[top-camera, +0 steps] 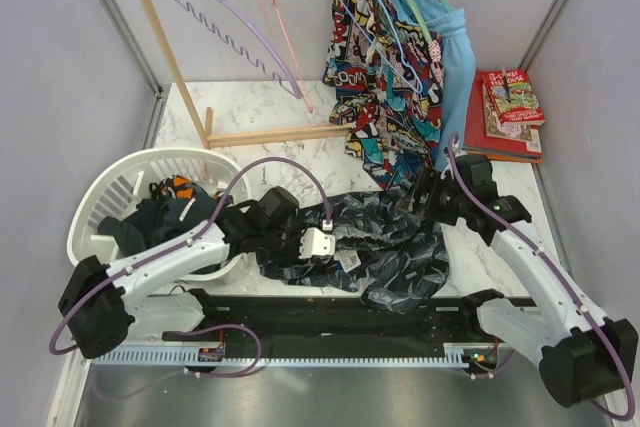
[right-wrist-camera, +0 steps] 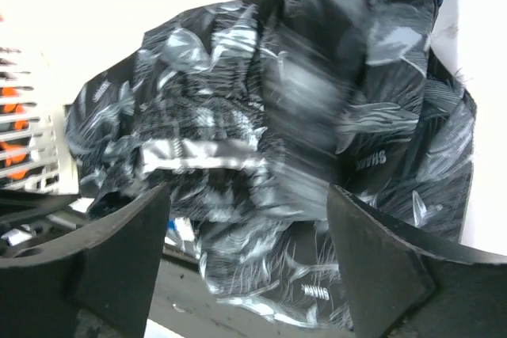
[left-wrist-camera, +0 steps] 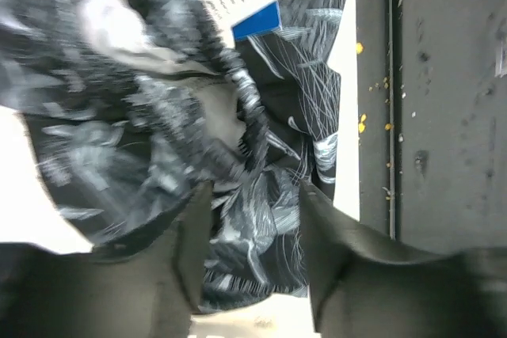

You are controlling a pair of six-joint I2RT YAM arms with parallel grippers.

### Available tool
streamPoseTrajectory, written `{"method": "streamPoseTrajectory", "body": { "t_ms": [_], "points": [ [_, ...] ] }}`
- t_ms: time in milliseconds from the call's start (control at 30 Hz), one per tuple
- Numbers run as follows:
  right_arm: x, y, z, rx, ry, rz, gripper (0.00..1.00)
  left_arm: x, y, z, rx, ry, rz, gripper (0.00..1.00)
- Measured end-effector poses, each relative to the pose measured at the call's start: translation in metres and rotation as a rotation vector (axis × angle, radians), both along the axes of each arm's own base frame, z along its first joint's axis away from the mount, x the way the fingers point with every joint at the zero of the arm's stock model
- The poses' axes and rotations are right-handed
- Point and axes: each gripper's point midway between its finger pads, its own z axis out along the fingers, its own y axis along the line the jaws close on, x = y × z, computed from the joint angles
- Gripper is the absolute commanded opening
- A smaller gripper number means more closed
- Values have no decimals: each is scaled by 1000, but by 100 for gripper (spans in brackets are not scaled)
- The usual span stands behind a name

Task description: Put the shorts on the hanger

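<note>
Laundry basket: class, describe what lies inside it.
Inside the white laundry basket lies a heap of dark clothes with orange patches. The left arm covers its near side, so whatever lies beneath is hidden.

On the counter (top-camera: 260, 107): one pair of shorts (top-camera: 390, 247), one white laundry basket (top-camera: 105, 197), one stack of books (top-camera: 505, 112), number in it unclear. On one wooden rack (top-camera: 163, 37): one lavender hanger (top-camera: 240, 32), one pink hanger (top-camera: 282, 22), at least one pale hanger (top-camera: 410, 7), one comic-print garment (top-camera: 385, 72), one light-blue garment (top-camera: 458, 57). Two claws: left claw (left-wrist-camera: 253, 263), right claw (right-wrist-camera: 249, 255).
</note>
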Motion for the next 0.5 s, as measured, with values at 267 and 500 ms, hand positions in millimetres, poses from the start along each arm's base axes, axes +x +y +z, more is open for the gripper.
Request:
{"method": "streamPoseTrajectory", "body": {
  "t_ms": [267, 500],
  "points": [
    [-22, -1, 62, -14, -171, 135, 96, -1, -2, 85, -157, -93, 31, 84],
    [-45, 9, 145, -48, -474, 399, 98, 14, 1, 181, -361, -113, 135, 93]
  ]
}}
